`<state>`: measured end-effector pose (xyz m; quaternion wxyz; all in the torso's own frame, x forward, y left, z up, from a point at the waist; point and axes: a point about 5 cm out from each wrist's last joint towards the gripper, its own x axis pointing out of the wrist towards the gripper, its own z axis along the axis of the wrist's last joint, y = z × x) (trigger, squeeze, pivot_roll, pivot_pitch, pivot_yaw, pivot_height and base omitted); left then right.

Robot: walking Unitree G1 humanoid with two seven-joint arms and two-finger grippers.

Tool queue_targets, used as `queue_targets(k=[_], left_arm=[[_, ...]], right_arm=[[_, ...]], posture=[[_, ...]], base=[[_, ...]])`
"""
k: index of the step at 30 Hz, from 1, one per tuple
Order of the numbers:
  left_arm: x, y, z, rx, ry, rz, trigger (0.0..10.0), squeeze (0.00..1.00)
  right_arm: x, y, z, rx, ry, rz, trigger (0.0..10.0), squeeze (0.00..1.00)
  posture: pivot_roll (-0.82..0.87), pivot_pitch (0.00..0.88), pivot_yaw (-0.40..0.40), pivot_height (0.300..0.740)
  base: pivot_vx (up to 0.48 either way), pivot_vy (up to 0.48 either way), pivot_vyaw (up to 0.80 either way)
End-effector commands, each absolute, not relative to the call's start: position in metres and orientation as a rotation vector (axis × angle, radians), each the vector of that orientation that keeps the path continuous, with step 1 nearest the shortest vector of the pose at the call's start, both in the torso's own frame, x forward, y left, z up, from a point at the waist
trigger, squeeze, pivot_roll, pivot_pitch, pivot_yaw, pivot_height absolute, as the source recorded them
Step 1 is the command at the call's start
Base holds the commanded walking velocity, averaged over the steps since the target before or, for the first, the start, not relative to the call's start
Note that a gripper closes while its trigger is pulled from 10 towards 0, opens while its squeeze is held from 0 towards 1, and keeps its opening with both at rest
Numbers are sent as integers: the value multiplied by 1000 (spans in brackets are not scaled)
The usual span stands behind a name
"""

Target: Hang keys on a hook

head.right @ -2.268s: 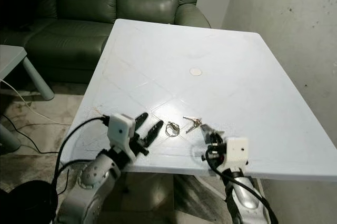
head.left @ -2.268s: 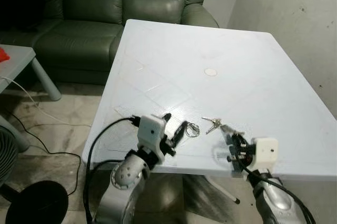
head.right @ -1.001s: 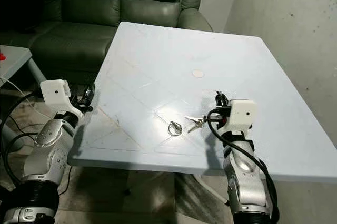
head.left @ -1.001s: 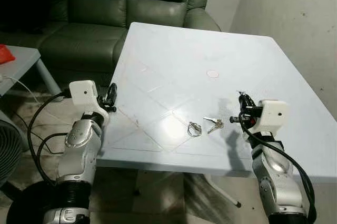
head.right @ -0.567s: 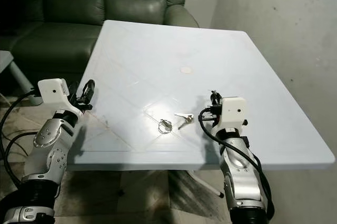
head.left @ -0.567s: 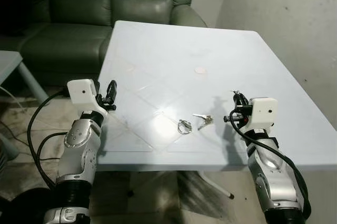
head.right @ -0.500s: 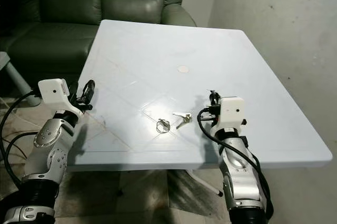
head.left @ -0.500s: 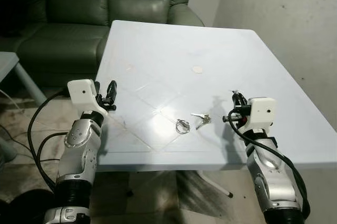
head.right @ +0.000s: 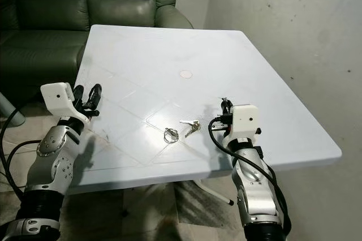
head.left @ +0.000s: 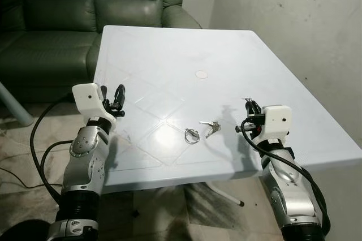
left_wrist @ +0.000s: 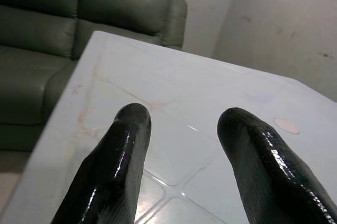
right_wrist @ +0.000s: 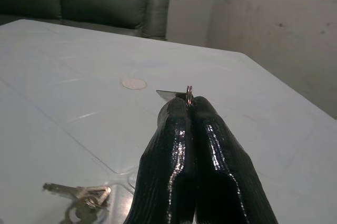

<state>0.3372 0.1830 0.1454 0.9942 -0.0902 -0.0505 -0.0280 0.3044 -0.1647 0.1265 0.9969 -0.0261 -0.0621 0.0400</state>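
A bunch of keys [head.left: 210, 128] lies on the white table [head.left: 169, 54] near its front, with a loose key ring [head.left: 191, 135] just to its left. My right gripper [head.left: 248, 103] is raised over the table to the right of the bunch, shut on a small key and ring [right_wrist: 187, 92] that poke out past its fingertips. In the right wrist view the bunch [right_wrist: 79, 195] lies below the fingers. My left gripper [head.left: 117, 95] is held up at the table's left edge, open and empty, as its wrist view [left_wrist: 183, 121] confirms.
A dark green sofa [head.left: 85, 9] stands behind the table. A grey wall [head.left: 294, 20] runs along the right side. A round cap [head.left: 201, 74] marks the table's middle. A black cable [head.left: 39, 156] hangs by my left arm over the tiled floor.
The right arm rose from the table's front edge; the right gripper came up holding a key. The left arm swung out to the table's left side. The camera has panned right.
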Motion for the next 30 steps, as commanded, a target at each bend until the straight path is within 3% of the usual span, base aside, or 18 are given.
queue_targets(k=[1,5,10,30], left_arm=[[339,180,148,-175,-113,-73,10000,0],[339,180,152,-132,-134,-96,10000,0],[340,178,154,-162,-142,-101,10000,0],[341,183,150,-181,-105,-44,10000,0]], right_arm=[[305,-168,127,-66,-128,70,10000,0],[305,-166,127,-66,-128,71,10000,0],[305,-165,126,-66,-124,74,10000,0],[304,-166,123,-78,-111,73,10000,0]], posture=[[-76,0,-66,740],[-73,0,-63,740],[-73,0,-62,740],[-66,0,-66,740]], base=[[0,0,-712],[0,0,-712],[0,-470,-719],[0,0,-715]])
